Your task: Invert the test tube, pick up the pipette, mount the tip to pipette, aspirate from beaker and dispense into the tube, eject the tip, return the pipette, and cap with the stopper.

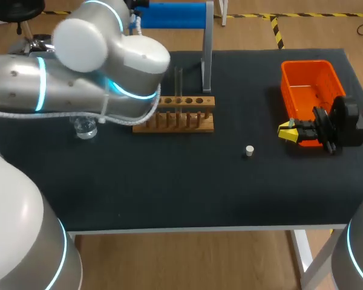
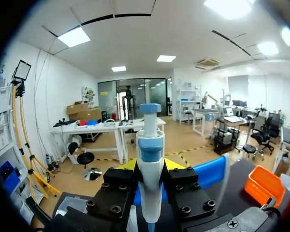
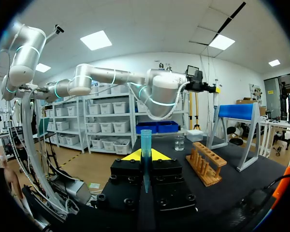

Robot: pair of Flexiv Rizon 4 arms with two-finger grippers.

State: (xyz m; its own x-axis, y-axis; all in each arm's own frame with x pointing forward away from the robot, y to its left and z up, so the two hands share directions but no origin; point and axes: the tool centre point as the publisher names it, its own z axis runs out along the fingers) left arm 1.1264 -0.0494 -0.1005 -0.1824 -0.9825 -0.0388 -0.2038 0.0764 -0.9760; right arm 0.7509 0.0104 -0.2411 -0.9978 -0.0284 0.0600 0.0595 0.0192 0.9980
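Observation:
My left gripper (image 2: 150, 166) is shut on the white and blue pipette (image 2: 150, 159), which stands upright between its fingers. From the right wrist view that pipette (image 3: 215, 96) hangs high above the table near the blue stand (image 3: 237, 111). My right gripper (image 1: 293, 132) sits in front of the orange bin (image 1: 311, 90). It is shut on a blue pipette tip (image 3: 145, 145). A clear test tube (image 1: 178, 84) stands upright in the wooden rack (image 1: 178, 115). The beaker (image 1: 85, 128) shows partly under my left arm. The white stopper (image 1: 249, 150) lies alone on the mat.
My bulky left arm (image 1: 97, 66) stretches over the table's left rear and hides much of that area. The blue pipette stand (image 1: 196, 24) rises behind the rack. The table's front edge runs near the bottom of the head view.

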